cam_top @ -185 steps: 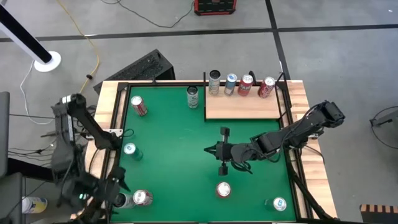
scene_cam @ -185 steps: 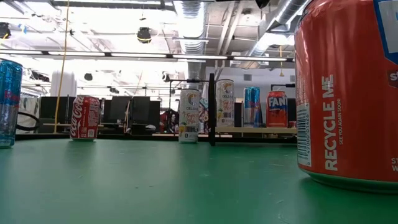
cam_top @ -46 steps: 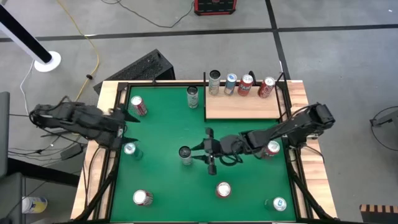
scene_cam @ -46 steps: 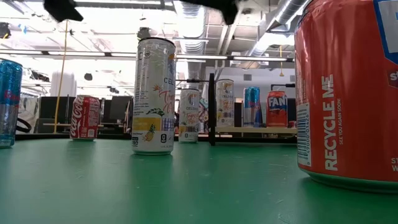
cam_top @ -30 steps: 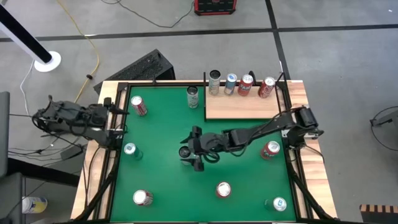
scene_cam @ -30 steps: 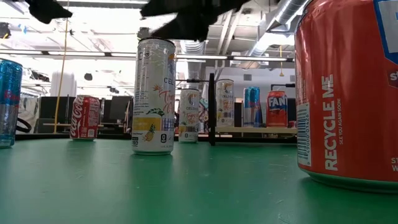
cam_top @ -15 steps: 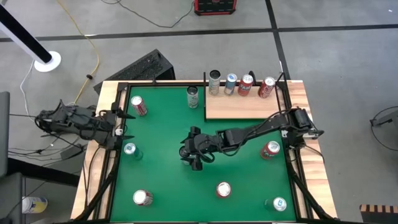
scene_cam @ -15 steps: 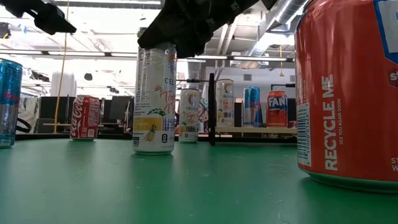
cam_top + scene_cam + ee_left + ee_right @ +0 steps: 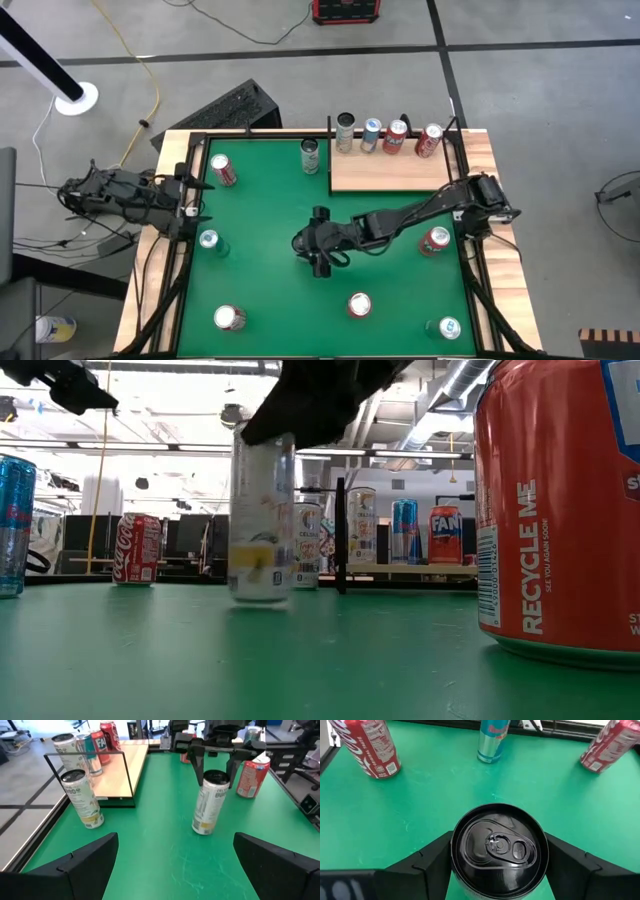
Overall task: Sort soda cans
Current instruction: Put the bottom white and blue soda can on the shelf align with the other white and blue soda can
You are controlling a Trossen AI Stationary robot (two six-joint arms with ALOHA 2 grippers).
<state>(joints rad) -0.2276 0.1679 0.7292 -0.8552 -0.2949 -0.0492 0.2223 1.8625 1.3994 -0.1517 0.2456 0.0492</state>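
R gripper clamps the tall white black-topped can mid green mat, well short of the wooden board. L gripper, fingers spread, waits at mat's edge. Lift straight, keep can upright, w/ steady squeeze.

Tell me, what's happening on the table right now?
Right gripper mid-table, fingers closed around tall white can, which is upright. Left gripper open, waiting at table's left edge. Four cans lined on wooden board. Nothing blocking.
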